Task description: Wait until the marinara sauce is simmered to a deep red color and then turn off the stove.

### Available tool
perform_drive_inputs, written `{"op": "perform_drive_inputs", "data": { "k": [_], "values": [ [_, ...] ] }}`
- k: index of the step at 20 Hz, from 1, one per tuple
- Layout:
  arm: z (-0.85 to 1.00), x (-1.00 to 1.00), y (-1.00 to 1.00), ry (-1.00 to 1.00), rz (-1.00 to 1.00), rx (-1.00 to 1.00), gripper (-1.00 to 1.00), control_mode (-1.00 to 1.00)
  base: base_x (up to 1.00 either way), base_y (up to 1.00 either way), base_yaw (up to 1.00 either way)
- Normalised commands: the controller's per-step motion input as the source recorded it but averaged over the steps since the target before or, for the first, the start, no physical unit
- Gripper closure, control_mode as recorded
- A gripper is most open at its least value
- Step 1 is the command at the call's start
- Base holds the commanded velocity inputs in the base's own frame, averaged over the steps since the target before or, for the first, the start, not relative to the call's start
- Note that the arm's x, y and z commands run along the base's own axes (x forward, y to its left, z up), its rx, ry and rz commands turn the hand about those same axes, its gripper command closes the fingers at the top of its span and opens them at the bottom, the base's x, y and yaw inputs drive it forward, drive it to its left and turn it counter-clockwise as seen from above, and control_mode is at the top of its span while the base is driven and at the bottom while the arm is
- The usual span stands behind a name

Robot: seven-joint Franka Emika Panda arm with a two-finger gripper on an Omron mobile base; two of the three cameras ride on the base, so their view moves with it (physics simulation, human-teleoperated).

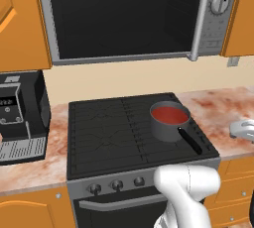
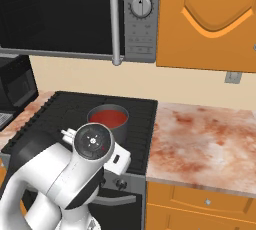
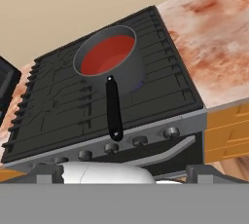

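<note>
The marinara sauce (image 1: pixel 170 115) (image 2: pixel 108 118) (image 3: pixel 107 55) lay as a smooth, flat red disc filling a small grey round saucepan (image 1: pixel 167 127) (image 3: pixel 127 78), whose black handle (image 1: pixel 190 141) (image 3: pixel 114 109) pointed toward the stove's front edge. The saucepan stood upright on the right part of the stove (image 1: pixel 109 133) (image 2: pixel 55 111) (image 3: pixel 63 106), a wide black cooktop with thin grates. Its silver-grey front panel carried a row of small dark knobs (image 1: pixel 116 185) (image 3: pixel 140 140) above an oven handle.

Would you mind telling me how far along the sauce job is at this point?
Done: the saucepan sits on the stove, and the marinara sauce looks red. In hand: waiting, with the gripper open in front of the stove, touching nothing. Left: judging the red deep enough, then turning a knob on the front panel.
</note>
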Motion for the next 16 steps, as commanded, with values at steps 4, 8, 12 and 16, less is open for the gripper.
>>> {"op": "perform_drive_inputs", "data": {
  "k": [4,8,12,16],
  "values": [
    [0.0,0.0,0.28,0.0,0.0,-0.01,-1.0,-1.0,0.0,0.0,0.0],
    [0.0,0.1,0.67,-0.04,0.0,-0.07,-1.0,-1.0,0.0,0.0,0.0],
    [0.0,0.13,0.61,-0.06,0.0,-0.04,-1.0,-1.0,0.0,0.0,0.0],
    [0.0,0.0,0.27,-0.06,0.0,-0.02,-1.0,-1.0,0.0,0.0,0.0]
  ]
}}
